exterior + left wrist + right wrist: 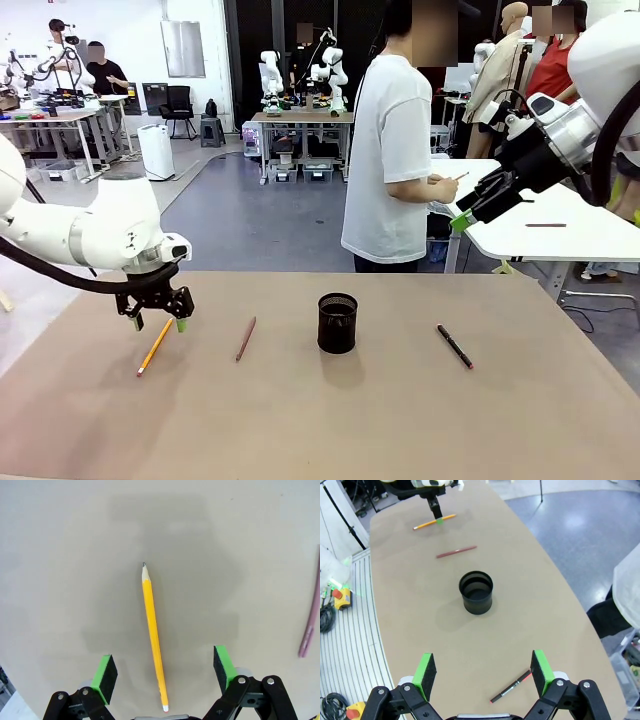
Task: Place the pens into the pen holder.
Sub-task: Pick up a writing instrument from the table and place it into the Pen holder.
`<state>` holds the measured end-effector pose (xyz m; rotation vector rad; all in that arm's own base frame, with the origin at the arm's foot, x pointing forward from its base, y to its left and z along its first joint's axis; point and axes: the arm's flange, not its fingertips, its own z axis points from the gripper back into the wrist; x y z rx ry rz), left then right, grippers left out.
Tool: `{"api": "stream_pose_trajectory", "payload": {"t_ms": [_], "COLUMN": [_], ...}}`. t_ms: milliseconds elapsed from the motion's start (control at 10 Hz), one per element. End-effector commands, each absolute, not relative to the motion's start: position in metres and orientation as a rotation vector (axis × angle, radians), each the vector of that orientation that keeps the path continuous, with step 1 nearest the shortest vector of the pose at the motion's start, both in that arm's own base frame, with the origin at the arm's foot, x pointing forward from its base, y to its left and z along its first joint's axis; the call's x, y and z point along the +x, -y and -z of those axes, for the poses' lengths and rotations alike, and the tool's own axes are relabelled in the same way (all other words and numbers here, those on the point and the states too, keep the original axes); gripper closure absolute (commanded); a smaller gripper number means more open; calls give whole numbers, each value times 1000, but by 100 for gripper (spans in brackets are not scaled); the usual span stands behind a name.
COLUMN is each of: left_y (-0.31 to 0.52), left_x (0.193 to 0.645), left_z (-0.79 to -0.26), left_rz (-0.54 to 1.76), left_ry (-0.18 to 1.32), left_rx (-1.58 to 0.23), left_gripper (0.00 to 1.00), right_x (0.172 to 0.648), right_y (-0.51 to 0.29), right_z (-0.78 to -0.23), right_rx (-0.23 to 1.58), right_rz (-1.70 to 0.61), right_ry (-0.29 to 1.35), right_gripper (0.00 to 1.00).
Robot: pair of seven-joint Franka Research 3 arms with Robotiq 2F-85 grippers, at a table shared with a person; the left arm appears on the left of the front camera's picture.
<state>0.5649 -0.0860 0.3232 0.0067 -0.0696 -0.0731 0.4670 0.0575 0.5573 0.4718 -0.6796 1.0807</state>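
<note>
Tan table (400,420) carries the yellow pen (152,630) beneath the left fingers (106,672), spread wide.

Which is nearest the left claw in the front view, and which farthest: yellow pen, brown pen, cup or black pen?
1. The yellow pen, lying right under the left claw.
2. The brown pen, just to its right.
3. The cup, in the middle of the table.
4. The black pen, on the right side.

Front view looks across the table (300,430); wrist views look down, all sharing the yellow pen (155,347).
</note>
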Motion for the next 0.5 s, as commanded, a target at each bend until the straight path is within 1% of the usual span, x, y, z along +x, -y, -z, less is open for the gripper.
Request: {"api": "stream_pose_trajectory", "payload": {"t_ms": [0, 400], "left_y": [83, 82], "left_x": [576, 582], "left_z": [-316, -305], "left_rz": [87, 68], "left_ry": [70, 56], "left_rx": [26, 27], "left_gripper": [0, 0], "right_x": [467, 467], "right_y": [-58, -58], "right_z": [-558, -558], "right_rx": [477, 477], "right_rz": [-1080, -1080], "right_ry": [680, 680], "right_gripper": [0, 0]}}
